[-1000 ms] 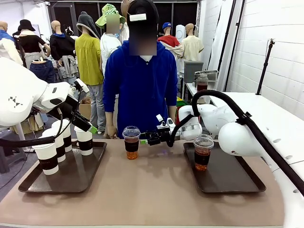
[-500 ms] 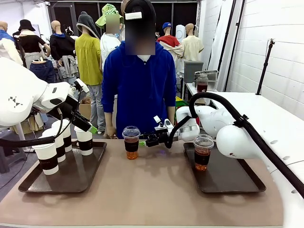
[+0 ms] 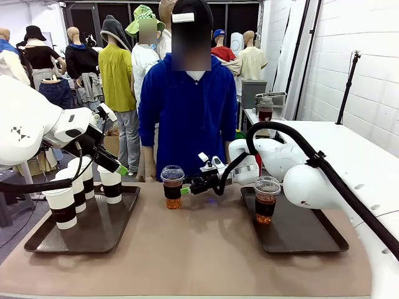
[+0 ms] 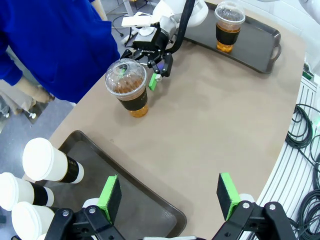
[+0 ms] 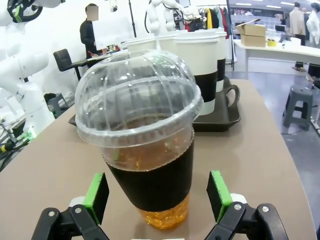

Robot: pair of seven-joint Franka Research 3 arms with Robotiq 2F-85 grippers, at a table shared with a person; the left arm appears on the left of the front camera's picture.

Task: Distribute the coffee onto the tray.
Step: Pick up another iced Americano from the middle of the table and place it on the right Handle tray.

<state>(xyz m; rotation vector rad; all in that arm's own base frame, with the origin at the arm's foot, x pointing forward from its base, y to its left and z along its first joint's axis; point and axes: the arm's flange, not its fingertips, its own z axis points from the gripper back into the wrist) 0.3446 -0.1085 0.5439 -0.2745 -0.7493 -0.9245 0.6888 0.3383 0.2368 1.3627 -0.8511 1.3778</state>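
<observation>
A clear dome-lidded iced coffee (image 3: pixel 173 187) stands on the bare table between two trays. My right gripper (image 3: pixel 187 187) is open right beside it. In the right wrist view its green pads (image 5: pixel 97 192) flank the cup (image 5: pixel 145 145) without pressing it. A second iced coffee (image 3: pixel 266 200) stands on the right tray (image 3: pixel 305 233). Several white paper cups with brown sleeves (image 3: pixel 63 209) stand on the left tray (image 3: pixel 100 233). My left gripper (image 3: pixel 120 168) hovers open above one paper cup (image 3: pixel 111 184), empty; its pads (image 4: pixel 109 192) show over the tray edge.
A person in a blue top (image 3: pixel 187 118) stands at the far side of the table, arms down. The brown tabletop (image 3: pixel 199 249) between the trays is open. Cables (image 4: pixel 305 130) hang off the table's side in the left wrist view.
My right gripper has slid left toward the middle iced coffee, closing the gap to it. The left arm and the cups have stayed put.
</observation>
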